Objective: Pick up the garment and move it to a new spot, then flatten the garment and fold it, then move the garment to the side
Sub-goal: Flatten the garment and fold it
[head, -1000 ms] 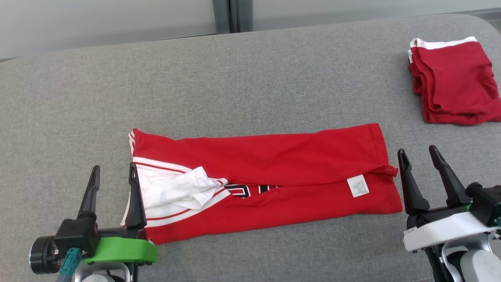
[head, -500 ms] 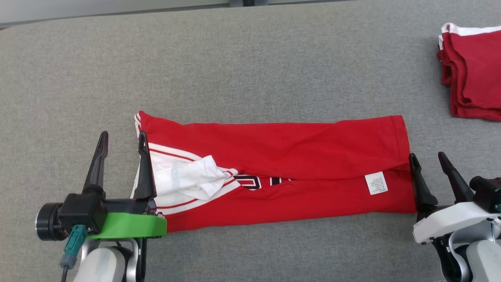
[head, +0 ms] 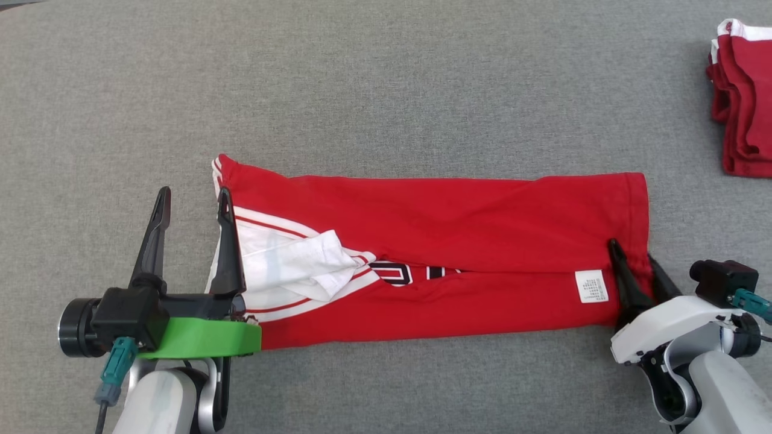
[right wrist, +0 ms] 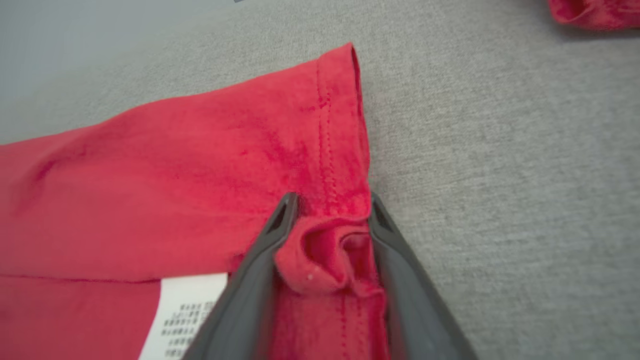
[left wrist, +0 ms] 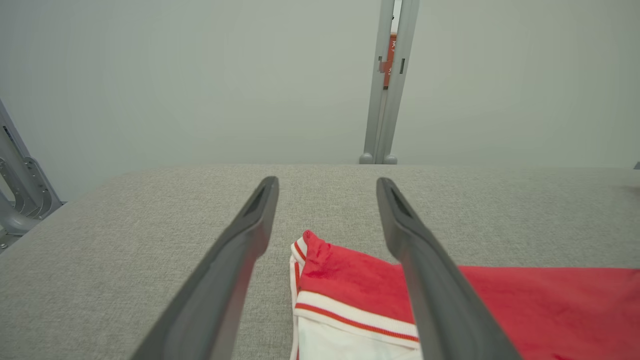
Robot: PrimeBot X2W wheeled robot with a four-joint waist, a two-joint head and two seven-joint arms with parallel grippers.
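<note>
Bunching between the two fingers of the right gripper [right wrist: 332, 200], a fold of the red garment's [head: 434, 241] hem is pinched from both sides, the jaws drawn narrow on it. The right wrist view makes this plain, while in the head view the same gripper [head: 632, 253] is mostly dark tips over that end, and the cloth under them is hidden. A white label [head: 591, 286] lies just beside its inner finger, partly cut off in the wrist view. Black lettering [head: 416, 274] is half buried under the garment's long fold and cannot be read. The left gripper [head: 193, 194] stands spread wide and grips nothing. Its inner finger lies along the striped white end, and the left wrist view shows that corner between the fingers [left wrist: 440, 280], though contact cannot be told. Bare grey surface [head: 386, 90] stretches beyond the left fingertips, while the red garment lies directly beyond the right ones. A stack of folded red clothes [head: 745, 102], cut off by the frame, sits well apart, ahead and outward of the right gripper.
</note>
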